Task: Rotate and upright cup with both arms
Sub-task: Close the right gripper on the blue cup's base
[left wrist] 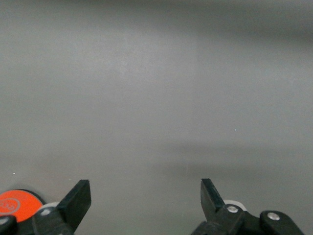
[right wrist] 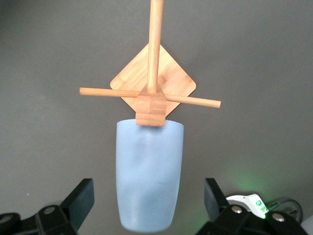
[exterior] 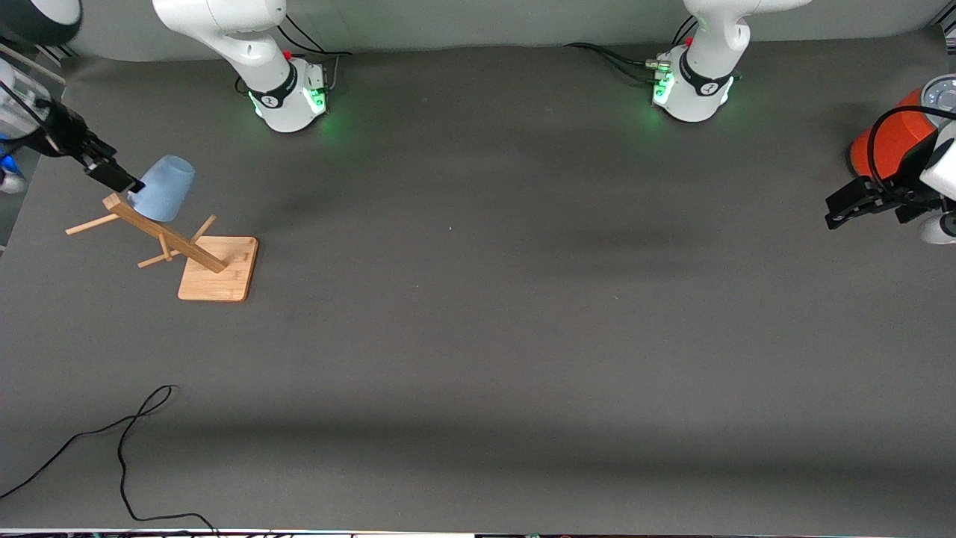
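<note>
The pale-blue cup (exterior: 166, 188) hangs tilted on a peg of the wooden rack (exterior: 218, 278), its rim toward the post and its closed base pointing outward. In the right wrist view the cup (right wrist: 149, 171) appears between the fingers. My right gripper (exterior: 119, 179) is open at the rack's top; its fingers (right wrist: 80, 196) are still above the cup, not touching. My left gripper (exterior: 848, 205) is open and empty over the table at the left arm's end. The left wrist view shows that gripper (left wrist: 145, 188) over bare mat.
A large orange cylinder with a grey lid (exterior: 892, 142) stands beside the left gripper; it also shows in the left wrist view (left wrist: 17, 205). A black cable (exterior: 127, 448) lies on the mat near the front camera, at the right arm's end. The rack's pegs (exterior: 89, 224) stick outward.
</note>
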Available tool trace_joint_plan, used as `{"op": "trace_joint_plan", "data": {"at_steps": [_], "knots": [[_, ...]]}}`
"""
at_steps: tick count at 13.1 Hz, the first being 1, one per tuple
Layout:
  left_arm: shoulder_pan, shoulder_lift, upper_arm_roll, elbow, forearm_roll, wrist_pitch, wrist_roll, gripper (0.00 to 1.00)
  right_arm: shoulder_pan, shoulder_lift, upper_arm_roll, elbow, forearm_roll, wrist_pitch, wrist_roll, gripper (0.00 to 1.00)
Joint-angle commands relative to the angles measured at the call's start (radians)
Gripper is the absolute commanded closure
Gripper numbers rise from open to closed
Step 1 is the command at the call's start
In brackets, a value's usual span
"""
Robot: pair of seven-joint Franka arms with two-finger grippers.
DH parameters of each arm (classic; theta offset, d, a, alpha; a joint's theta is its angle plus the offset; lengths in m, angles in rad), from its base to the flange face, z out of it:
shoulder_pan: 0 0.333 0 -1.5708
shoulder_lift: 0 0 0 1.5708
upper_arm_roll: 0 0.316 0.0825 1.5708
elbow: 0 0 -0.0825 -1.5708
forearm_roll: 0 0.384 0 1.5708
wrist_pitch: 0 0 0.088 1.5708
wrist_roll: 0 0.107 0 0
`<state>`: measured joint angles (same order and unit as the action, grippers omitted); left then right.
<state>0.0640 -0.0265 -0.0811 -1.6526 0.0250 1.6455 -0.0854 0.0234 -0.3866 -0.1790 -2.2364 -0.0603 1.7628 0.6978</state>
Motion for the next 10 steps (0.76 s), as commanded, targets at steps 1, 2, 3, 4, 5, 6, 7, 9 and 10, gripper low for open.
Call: {"op": "trace_joint_plan", "data": {"at_steps": [1,2,3,4,5,6,7,9,10], "knots": [[0.002,0.005,0.000,0.022,0.000,-0.023,0.016,0.00,0.012,-0.005,-0.031,-0.084,-0.021,0.081,0.003,0.00],[0.002,0.005,0.000,0.022,0.000,-0.023,0.016,0.00,0.012,0.005,-0.036,-0.104,-0.019,0.107,-0.001,0.00],[0.002,0.007,0.000,0.022,0.000,-0.023,0.016,0.00,0.012,0.015,-0.037,-0.115,-0.019,0.128,-0.003,0.00],[0.002,0.007,0.000,0.020,0.000,-0.023,0.016,0.00,0.010,0.026,-0.037,-0.120,-0.018,0.139,-0.003,0.00],[0.002,0.008,0.000,0.020,0.000,-0.023,0.016,0.00,0.012,0.037,-0.039,-0.120,-0.015,0.147,-0.003,0.00],[0.002,0.008,0.000,0.022,0.000,-0.023,0.016,0.00,0.012,0.043,-0.040,-0.120,-0.010,0.153,-0.003,0.00],[0.002,0.008,0.000,0.020,0.000,-0.023,0.016,0.00,0.012,0.058,-0.040,-0.120,-0.007,0.158,-0.003,0.00],[0.002,0.008,0.000,0.020,0.000,-0.023,0.016,0.00,0.013,0.063,-0.040,-0.120,-0.006,0.167,-0.001,0.00],[0.002,0.008,0.000,0.020,0.000,-0.023,0.016,0.00,0.013,0.067,-0.040,-0.120,-0.006,0.167,-0.001,0.00]]}}
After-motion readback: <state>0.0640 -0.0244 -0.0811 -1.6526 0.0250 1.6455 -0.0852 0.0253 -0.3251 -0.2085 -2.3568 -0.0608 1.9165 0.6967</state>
